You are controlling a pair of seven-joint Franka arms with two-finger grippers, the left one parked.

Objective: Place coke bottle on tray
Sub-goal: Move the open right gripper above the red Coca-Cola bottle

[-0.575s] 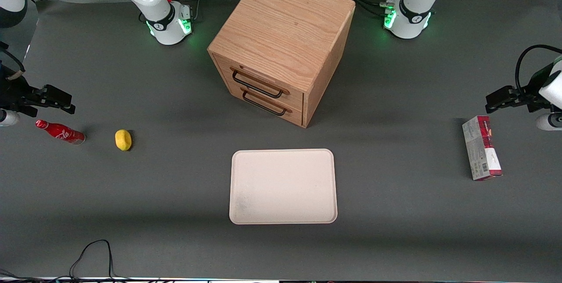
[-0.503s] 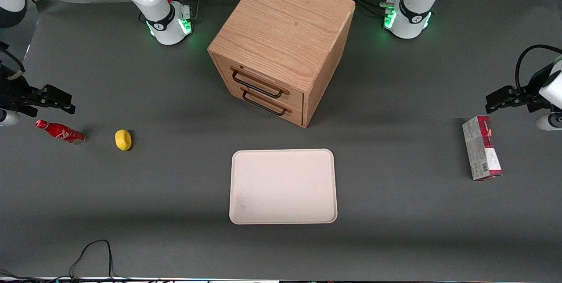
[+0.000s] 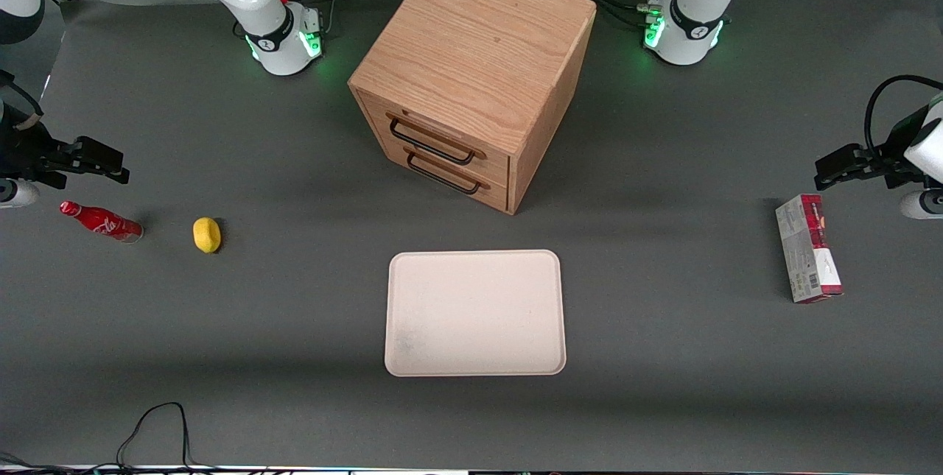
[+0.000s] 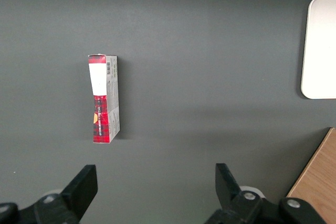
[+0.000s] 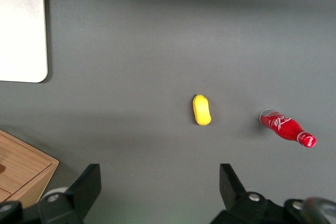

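Your working arm reaches in high at its own end of the table, wrist roughly level, with the gripper [image 3: 103, 160] hanging in the air a little farther from the front camera than the coke bottle [image 3: 101, 222]. In the front view the gripper sits at about twelve o'clock from the bottle's middle, apart from it. In the right wrist view you can see the two fingers [image 5: 84, 186] spread wide, with bare mat between them; the gripper [image 5: 160, 182] holds nothing and touches nothing.

The coke bottle [image 5: 287, 127] lies flat on its side on the grey table [image 3: 663, 357]. In the front view its long axis runs from about ten o'clock to four o'clock: the red cap points to ten o'clock, toward the working arm's end of the table, and the clear base points to four o'clock, toward the lemon [image 3: 207, 235]. The white script lettering faces up.

The lemon [image 5: 201, 109] rests just beside the bottle's base end, apart from it, and lies between the bottle and the tray [image 3: 475, 312]. The tray [image 5: 21, 30] sits flat near the table's middle, well apart from the bottle, at roughly four o'clock from it in the front view, and nothing lies on it. The wooden drawer cabinet [image 3: 471, 77] stands at twelve o'clock from the tray, both drawers shut. The red-and-grey carton [image 3: 808, 258] lies toward the parked arm's end of the table.
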